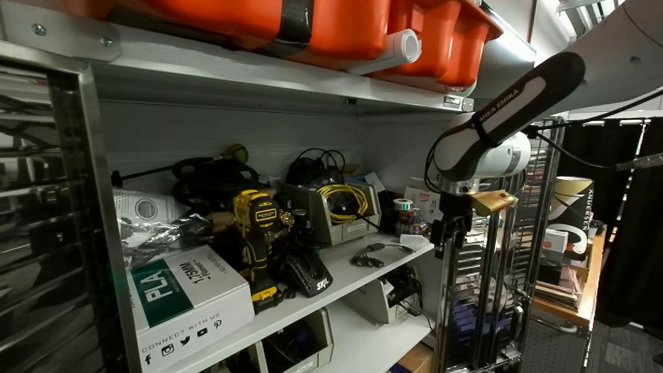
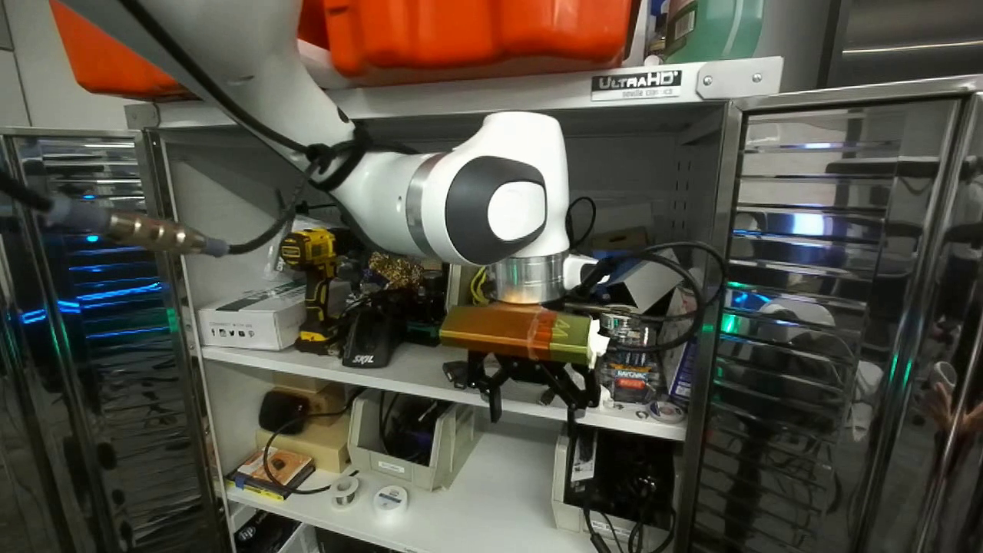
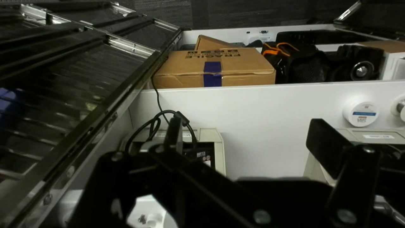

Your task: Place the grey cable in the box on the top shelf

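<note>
Grey cable point(image 1: 374, 248) lies loose near the bin point(image 1: 315, 217), likely awaiting pickup; we note the end effector point(image 3: 246, 134) spread, empty, presumably to straddle it.

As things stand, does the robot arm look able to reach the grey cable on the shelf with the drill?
Probably yes: the grey cable lies near the front edge of the shelf, nothing visible covers or blocks it, and the open tool hangs empty nearby.
</note>
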Tool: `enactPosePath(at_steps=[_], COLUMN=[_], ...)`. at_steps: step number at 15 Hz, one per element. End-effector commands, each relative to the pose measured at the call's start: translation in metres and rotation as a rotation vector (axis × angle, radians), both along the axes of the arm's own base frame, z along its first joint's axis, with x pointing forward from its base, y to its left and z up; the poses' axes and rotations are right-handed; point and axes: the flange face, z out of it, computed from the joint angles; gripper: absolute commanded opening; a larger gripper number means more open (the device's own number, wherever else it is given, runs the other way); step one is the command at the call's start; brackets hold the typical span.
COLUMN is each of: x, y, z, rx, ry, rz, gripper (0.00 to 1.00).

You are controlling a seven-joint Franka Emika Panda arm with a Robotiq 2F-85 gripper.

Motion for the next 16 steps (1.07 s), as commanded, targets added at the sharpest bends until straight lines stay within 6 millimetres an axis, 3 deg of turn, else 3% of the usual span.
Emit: enactPosePath(at_steps=[1,7,16], x=[0.031,0.065,0.095], y=[-0.002,0.002,0.015], z=[0.014,0.007,-0.008], rx=[0.054,0.189,0.105], ry=[-0.058,-0.147,-0.160], rz=[0.003,0.013,0.110], gripper=[1.00,1.00,1.00])
